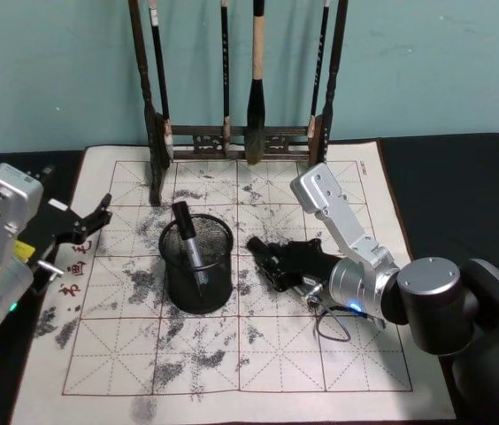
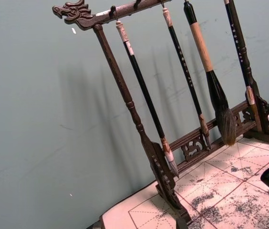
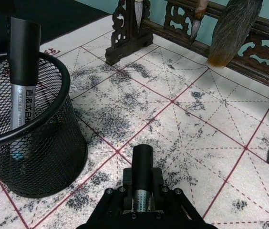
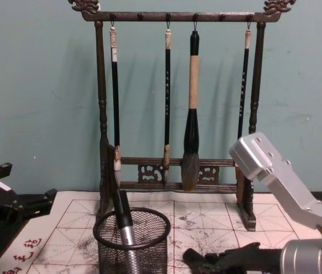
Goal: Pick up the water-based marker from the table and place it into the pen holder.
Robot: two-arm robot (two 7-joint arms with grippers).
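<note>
Pen holder (image 1: 189, 288) holds one marker (image 1: 187, 237); right pincer (image 1: 267, 257) beside it clamps a second marker (image 3: 142, 164); left pincer (image 1: 97, 221) gapes.

A marker (image 1: 186, 237) stands in the pen holder (image 1: 198, 290), right tool (image 1: 263, 259) just beside it

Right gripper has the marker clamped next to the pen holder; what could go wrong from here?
1. The right gripper holds the marker low over the mat, below the rim of the pen holder; a sideways move would likely shove the cup.
2. A second marker leans inside; the new one may strike it.
3. The marker lies near level in the grip, so without tilting it could land across the rim.
The left gripper sits open at the mat's left edge.
</note>
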